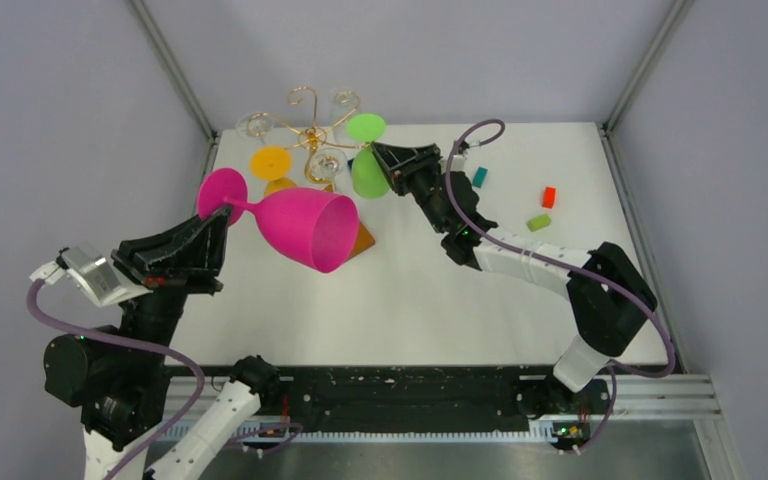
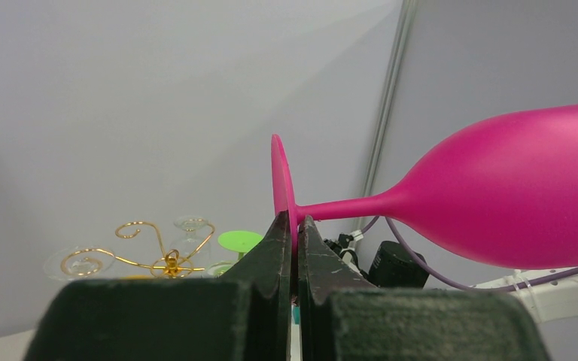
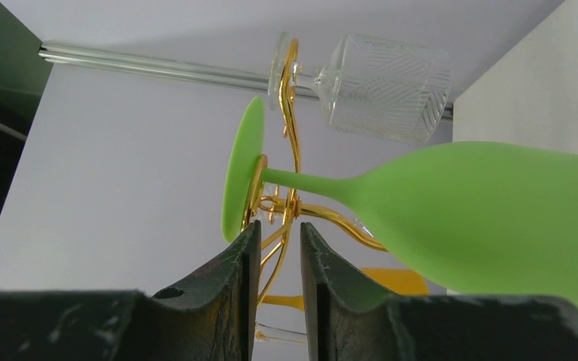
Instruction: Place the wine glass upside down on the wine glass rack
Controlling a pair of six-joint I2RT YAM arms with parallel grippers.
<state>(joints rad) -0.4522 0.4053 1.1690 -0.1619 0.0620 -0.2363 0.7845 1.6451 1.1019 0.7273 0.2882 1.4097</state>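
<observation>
Left pincer (image 1: 224, 218) clenches the pink wine glass (image 1: 305, 228) by its foot, bowl lying toward 4 o'clock. Wine glass rack (image 1: 312, 135) stands at its 2 o'clock, where the right pincer (image 1: 378, 152) sits parted.

Left gripper (image 1: 222, 215) holds pink glass (image 1: 305, 228) sideways; right gripper (image 1: 378, 156) beside green glass (image 1: 365, 176) at rack (image 1: 310, 134).

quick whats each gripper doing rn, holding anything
left gripper: closed on the foot of the pink wine glass.
right gripper: slightly open, holding nothing, beside the foot of the green wine glass hung on the wine glass rack.
</observation>
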